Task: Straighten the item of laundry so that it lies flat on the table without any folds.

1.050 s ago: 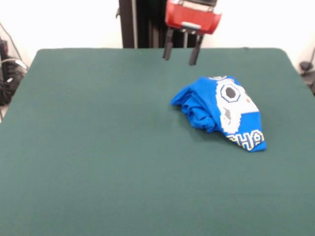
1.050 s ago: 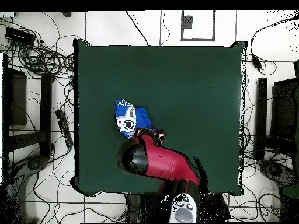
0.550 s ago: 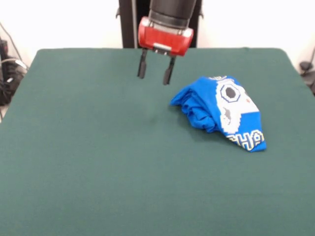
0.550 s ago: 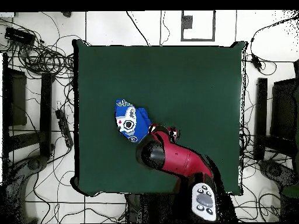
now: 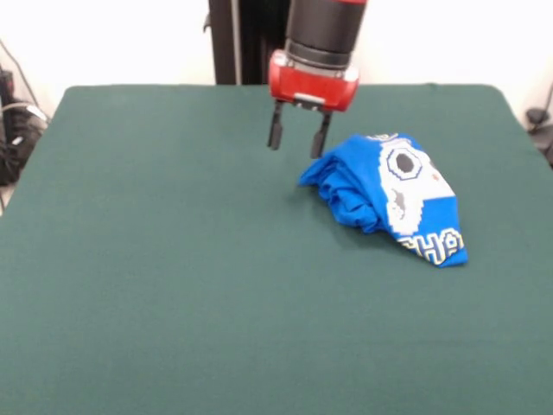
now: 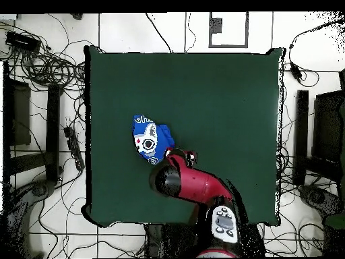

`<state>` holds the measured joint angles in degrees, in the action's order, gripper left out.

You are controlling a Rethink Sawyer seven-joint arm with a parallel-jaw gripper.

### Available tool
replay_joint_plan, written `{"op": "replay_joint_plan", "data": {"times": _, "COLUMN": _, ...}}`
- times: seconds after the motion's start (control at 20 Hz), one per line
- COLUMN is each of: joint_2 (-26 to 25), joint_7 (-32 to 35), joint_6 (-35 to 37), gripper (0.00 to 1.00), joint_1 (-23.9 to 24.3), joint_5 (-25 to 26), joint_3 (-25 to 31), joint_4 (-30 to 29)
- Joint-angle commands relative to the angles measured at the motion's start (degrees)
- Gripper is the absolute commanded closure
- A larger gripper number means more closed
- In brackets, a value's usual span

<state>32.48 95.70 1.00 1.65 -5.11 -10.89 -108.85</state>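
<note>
Approach step, by my reading: gripper [image 5: 297, 143] hangs above the table [image 5: 173, 259], the crumpled blue shirt [image 5: 389, 194] just beside it. Best to descend on the bunched folds at the near edge of the heap, pinch a single layer, then draw it outward. Fingers spread apart, holding nothing, touching neither cloth nor felt.

A crumpled bright blue cloth shirt [image 6: 151, 140] with white graphic lies on the dark green felt desk [image 6: 222, 94]; the red arm [image 6: 192, 187] reaches just beside it.
</note>
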Motion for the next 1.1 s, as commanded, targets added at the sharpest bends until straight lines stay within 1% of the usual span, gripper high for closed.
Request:
{"op": "replay_joint_plan", "data": {"times": 0.05, "joint_2": 4.3, "joint_7": 9.0, "joint_6": 8.6, "gripper": 0.0, "joint_1": -7.5, "joint_5": -0.9, "joint_3": -0.1, "joint_4": 0.5}}
{"op": "replay_joint_plan", "data": {"times": 0.15, "joint_2": 5.2, "joint_7": 8.7, "joint_6": 10.3, "gripper": 0.0, "joint_1": -8.3, "joint_5": -0.9, "joint_3": -1.1, "joint_4": 0.9}}
{"op": "replay_joint_plan", "data": {"times": 0.25, "joint_2": 5.5, "joint_7": 8.4, "joint_6": 10.9, "gripper": 0.0, "joint_1": -8.2, "joint_5": -0.8, "joint_3": -0.9, "joint_4": 1.1}}
{"op": "replay_joint_plan", "data": {"times": 0.4, "joint_2": 5.7, "joint_7": 8.6, "joint_6": 11.0, "gripper": 0.0, "joint_1": -6.8, "joint_5": -1.0, "joint_3": 1.1, "joint_4": 0.4}}
{"op": "replay_joint_plan", "data": {"times": 0.5, "joint_2": 5.5, "joint_7": 8.6, "joint_6": 9.4, "gripper": 0.0, "joint_1": -5.4, "joint_5": -0.7, "joint_3": 2.9, "joint_4": -0.3}}
{"op": "replay_joint_plan", "data": {"times": 0.65, "joint_2": 1.8, "joint_7": 9.6, "joint_6": 2.4, "gripper": 0.0, "joint_1": -2.2, "joint_5": 0.2, "joint_3": 6.8, "joint_4": -1.3}}
{"op": "replay_joint_plan", "data": {"times": 0.8, "joint_2": -3.3, "joint_7": 9.4, "joint_6": -3.2, "gripper": 0.0, "joint_1": -0.7, "joint_5": 2.1, "joint_3": 8.2, "joint_4": 0.2}}
{"op": "replay_joint_plan", "data": {"times": 0.95, "joint_2": -7.0, "joint_7": 9.6, "joint_6": -6.3, "gripper": 0.0, "joint_1": 0.4, "joint_5": 2.7, "joint_3": 9.1, "joint_4": 1.0}}
{"op": "replay_joint_plan", "data": {"times": 1.1, "joint_2": -9.3, "joint_7": 10.1, "joint_6": -8.4, "gripper": 0.0, "joint_1": 1.3, "joint_5": 3.0, "joint_3": 10.4, "joint_4": 0.8}}
